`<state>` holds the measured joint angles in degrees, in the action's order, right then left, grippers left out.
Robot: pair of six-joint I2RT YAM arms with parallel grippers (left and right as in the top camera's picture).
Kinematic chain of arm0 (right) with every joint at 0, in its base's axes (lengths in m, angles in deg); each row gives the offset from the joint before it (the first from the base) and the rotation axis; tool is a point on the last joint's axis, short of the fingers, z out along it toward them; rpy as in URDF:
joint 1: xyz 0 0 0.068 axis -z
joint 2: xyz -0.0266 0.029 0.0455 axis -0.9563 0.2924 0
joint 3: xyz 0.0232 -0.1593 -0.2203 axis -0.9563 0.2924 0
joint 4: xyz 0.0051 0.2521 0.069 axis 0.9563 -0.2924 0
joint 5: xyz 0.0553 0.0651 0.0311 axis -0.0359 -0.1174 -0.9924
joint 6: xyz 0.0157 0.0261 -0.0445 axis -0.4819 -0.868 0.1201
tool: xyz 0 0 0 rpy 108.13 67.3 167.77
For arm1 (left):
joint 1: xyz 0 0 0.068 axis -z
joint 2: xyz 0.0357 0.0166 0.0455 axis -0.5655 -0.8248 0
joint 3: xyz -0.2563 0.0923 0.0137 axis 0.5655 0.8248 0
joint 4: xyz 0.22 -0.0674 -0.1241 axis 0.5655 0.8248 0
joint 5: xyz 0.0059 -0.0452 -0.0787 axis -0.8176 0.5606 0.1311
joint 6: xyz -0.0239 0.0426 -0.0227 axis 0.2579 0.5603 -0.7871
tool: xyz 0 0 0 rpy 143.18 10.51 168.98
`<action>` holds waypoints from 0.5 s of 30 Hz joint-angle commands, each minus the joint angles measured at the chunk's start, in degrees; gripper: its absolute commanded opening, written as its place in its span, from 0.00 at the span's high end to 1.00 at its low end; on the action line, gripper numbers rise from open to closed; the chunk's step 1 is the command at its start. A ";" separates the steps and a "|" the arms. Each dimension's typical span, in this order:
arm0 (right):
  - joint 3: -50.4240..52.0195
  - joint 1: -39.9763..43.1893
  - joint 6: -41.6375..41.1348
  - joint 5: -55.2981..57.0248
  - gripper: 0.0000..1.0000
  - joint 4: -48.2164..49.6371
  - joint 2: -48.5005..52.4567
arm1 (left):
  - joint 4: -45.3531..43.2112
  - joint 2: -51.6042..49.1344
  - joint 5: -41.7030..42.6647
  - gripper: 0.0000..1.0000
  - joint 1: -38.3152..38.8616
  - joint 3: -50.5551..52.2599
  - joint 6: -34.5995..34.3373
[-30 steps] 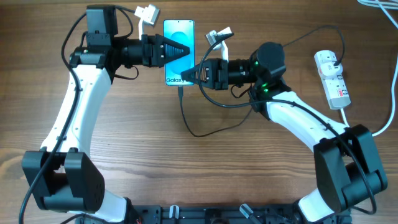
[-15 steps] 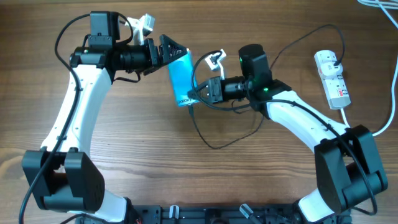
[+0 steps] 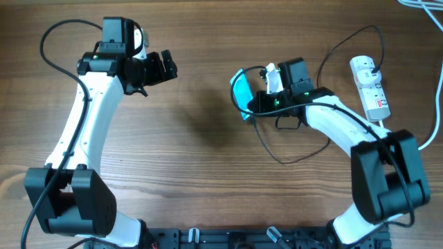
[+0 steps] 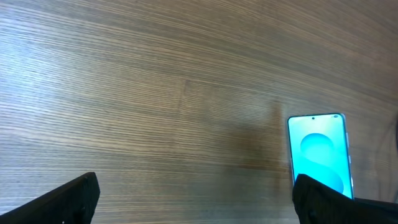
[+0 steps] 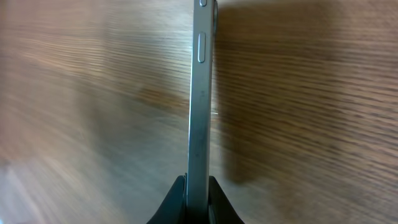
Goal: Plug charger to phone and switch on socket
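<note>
Right hand [image 5: 198, 188]: pinching phone [image 5: 200, 93] edge-on above tabletop [image 3: 201, 180]. Left hand [image 4: 196, 182]: spread, empty. Step: charger [image 3: 281, 160] connection, unconfirmed. Next, judged: socket [image 3: 370, 86] switch, 3 o'clock

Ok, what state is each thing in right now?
Phone: screen lit, held up on edge.
Charger: slack loop on the table, running from the phone's end toward the socket; plug tip hidden.
Socket: lying flat; switch position too small to tell.
Left end effector: open, empty.
Right end effector: shut on the phone.
</note>
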<state>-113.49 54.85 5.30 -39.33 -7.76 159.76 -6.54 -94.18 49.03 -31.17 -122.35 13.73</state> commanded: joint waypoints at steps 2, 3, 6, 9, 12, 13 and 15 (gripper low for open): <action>-0.07 0.17 1.40 1.88 0.96 0.13 4.70 | 0.09 1.25 -2.69 0.00 -0.15 -0.42 0.35; -0.07 0.17 1.40 1.86 0.96 -0.02 5.18 | 0.09 1.25 -2.69 0.00 -0.15 -0.42 0.35; -0.07 0.17 2.84 1.86 0.96 -1.14 5.35 | 0.09 1.25 -2.69 0.00 -0.15 -0.42 0.35; -0.07 0.17 4.42 1.90 0.95 -2.73 5.35 | 0.09 1.25 -2.69 0.00 -0.15 -0.42 0.35; -0.07 0.17 5.64 1.90 0.91 -3.45 5.35 | 0.09 1.25 -2.69 0.00 -0.15 -0.42 0.35; -0.07 0.17 5.84 1.92 0.90 -3.65 5.35 | 0.09 1.25 -2.69 0.00 -0.15 -0.42 0.35; -0.07 0.17 5.84 1.90 0.90 -5.38 5.35 | 0.09 1.25 -2.69 0.00 -0.15 -0.42 0.35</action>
<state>-114.10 54.96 9.37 -39.39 -10.36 162.47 -6.49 -94.18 47.07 -31.17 -122.35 13.73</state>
